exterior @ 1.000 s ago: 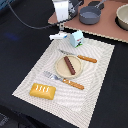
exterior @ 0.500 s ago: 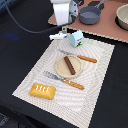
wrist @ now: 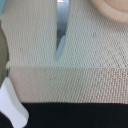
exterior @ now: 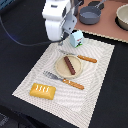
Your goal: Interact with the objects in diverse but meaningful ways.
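In the exterior view, the gripper [exterior: 61,44] hung over the placemat [exterior: 100,75] upper-left edge beside the carton [exterior: 76,38]; its spread was unreadable. Sausage [exterior: 69,65] lay mid-frame, loaf [exterior: 43,90] lower left. The arm had come lower than before.

In the wrist view, a knife blade [wrist: 61,30] lay near the mat's edge.

Black tabletop [exterior: 20,60] under a woven beige placemat [exterior: 95,85]; tan surface [exterior: 107,30] beyond.

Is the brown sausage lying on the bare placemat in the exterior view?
No, the brown sausage lies on the round plate at the placemat's centre.
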